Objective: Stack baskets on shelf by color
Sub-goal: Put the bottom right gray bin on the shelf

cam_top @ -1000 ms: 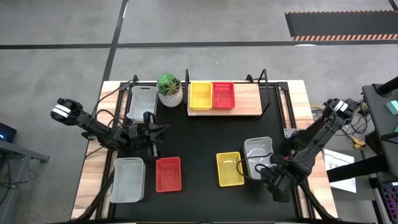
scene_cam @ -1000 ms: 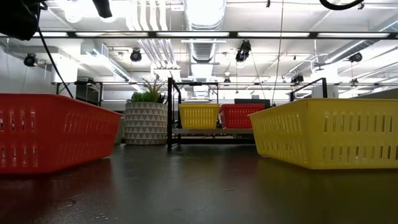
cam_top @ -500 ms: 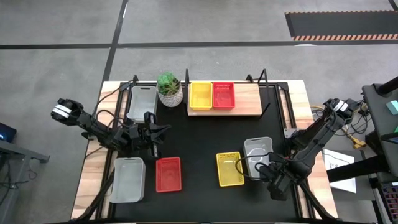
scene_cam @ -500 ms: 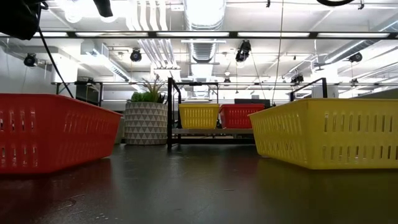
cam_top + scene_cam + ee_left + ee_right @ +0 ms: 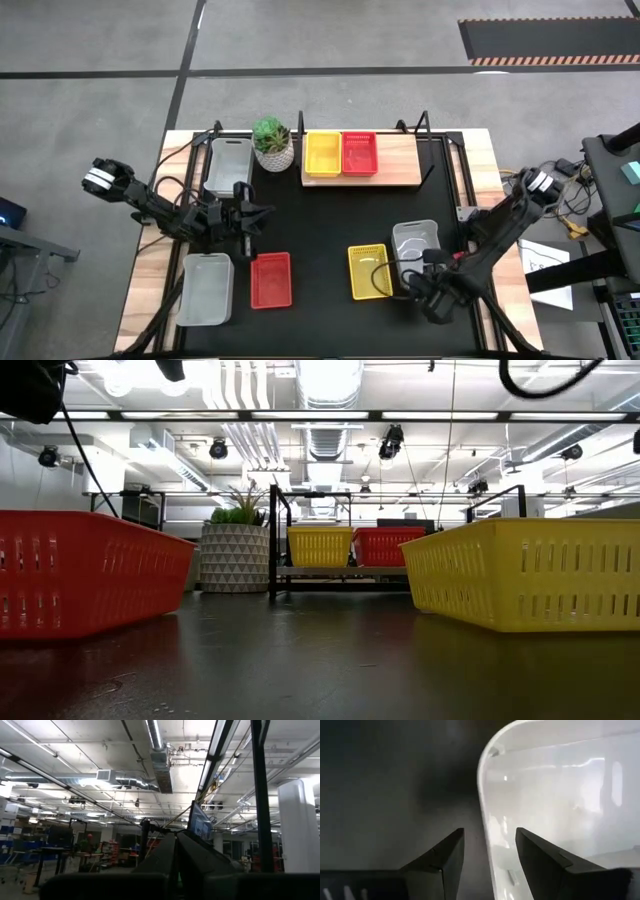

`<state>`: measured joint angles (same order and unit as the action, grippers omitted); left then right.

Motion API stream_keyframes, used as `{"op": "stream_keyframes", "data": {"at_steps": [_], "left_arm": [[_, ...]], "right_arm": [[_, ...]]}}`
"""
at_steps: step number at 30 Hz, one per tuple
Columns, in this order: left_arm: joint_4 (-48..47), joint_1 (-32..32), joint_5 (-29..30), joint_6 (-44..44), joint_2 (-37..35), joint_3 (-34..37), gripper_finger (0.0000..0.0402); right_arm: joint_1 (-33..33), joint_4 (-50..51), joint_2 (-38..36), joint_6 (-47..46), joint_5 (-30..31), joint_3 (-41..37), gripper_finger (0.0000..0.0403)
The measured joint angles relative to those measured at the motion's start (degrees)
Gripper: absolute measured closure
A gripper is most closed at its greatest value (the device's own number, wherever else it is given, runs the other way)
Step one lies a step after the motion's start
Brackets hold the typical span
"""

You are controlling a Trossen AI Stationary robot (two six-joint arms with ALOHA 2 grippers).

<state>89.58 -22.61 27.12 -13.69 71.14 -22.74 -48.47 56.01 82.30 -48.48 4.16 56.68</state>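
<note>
Right jaws (image 5: 487, 852) open astride grey basket (image 5: 560, 795) rim, yellow basket (image 5: 369, 271) beside, left jaws unclear

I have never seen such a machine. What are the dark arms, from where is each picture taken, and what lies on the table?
These are two robot arms at a black table, each ending in a two-finger pincer. One camera looks down from above, one sits at table level, and one rides on each wrist.

At the back stands a wooden shelf with a yellow basket and a red basket on it, beside a potted plant. On the table lie a second red basket, a second yellow basket and three grey-white baskets.

The right pincer is open, its fingers on either side of the rim of one grey-white basket; nothing is gripped. The left pincer waits near the table's left side, pointing upward.
</note>
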Motion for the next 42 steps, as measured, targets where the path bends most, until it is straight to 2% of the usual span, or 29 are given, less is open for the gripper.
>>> {"op": "stream_keyframes", "data": {"at_steps": [5,13,15,20,26,34,42], "left_arm": [[0.0,0.0,-0.4,0.0,0.0,0.0,0.04],[0.0,0.0,-0.4,-0.1,0.0,0.0,0.04],[0.0,0.0,-0.4,-0.2,0.0,0.0,0.04],[0.0,0.0,-0.4,-0.6,0.0,0.0,0.04],[0.0,0.0,-0.4,-2.9,-0.7,0.0,0.04],[-0.1,0.1,-0.2,-7.1,-2.7,0.0,0.04],[0.0,0.1,-0.1,-12.0,-3.5,0.0,0.04]], "right_arm": [[0.0,0.0,4.3,2.1,0.0,1.1,0.0258],[0.0,0.7,6.7,5.3,0.0,3.5,0.0373],[0.0,0.9,6.7,5.7,0.0,4.3,0.0388],[0.0,3.1,6.0,5.2,0.0,7.8,0.0393],[0.0,14.4,5.9,3.4,0.7,16.0,0.0394],[0.1,27.2,5.9,2.5,7.0,25.9,0.0394],[1.9,34.2,5.9,3.9,13.2,33.1,0.0394]]}}
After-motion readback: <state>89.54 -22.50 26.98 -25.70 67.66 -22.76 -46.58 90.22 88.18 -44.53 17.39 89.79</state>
